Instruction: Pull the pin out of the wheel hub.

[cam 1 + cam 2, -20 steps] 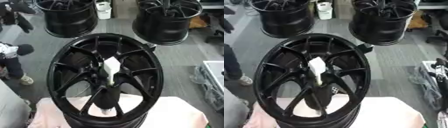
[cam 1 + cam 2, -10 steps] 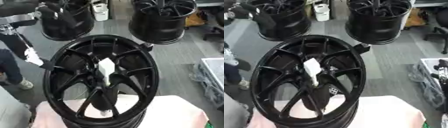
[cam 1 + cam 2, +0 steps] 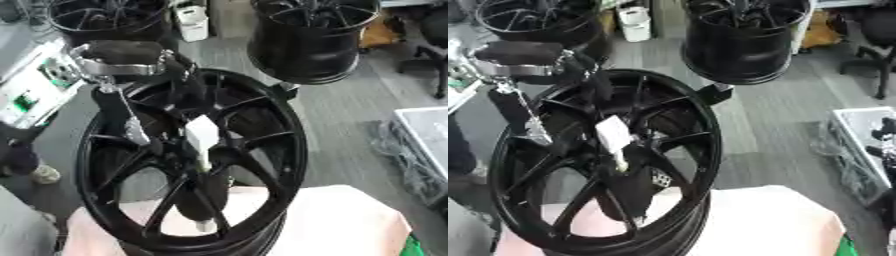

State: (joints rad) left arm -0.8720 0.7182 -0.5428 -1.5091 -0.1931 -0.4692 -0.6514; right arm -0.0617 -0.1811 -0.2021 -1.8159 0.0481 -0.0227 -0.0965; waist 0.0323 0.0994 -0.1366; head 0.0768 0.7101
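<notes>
Arrival of your left hand [image 3: 188,75] over the upper rim of the glossy black multi-spoke wheel hub [image 3: 271,165] is the only change, fingers unreadable against the black; the white block-headed pin [image 3: 201,137] remains seated at the centre, extraction pending.

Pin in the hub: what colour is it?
White pin, standing out against the black wheel; clearest in the left eye view.

Pin [image 3: 201,137] in wheel hub [image 3: 197,165] centre, left hand [image 3: 188,75] apparently behind, above it
</notes>
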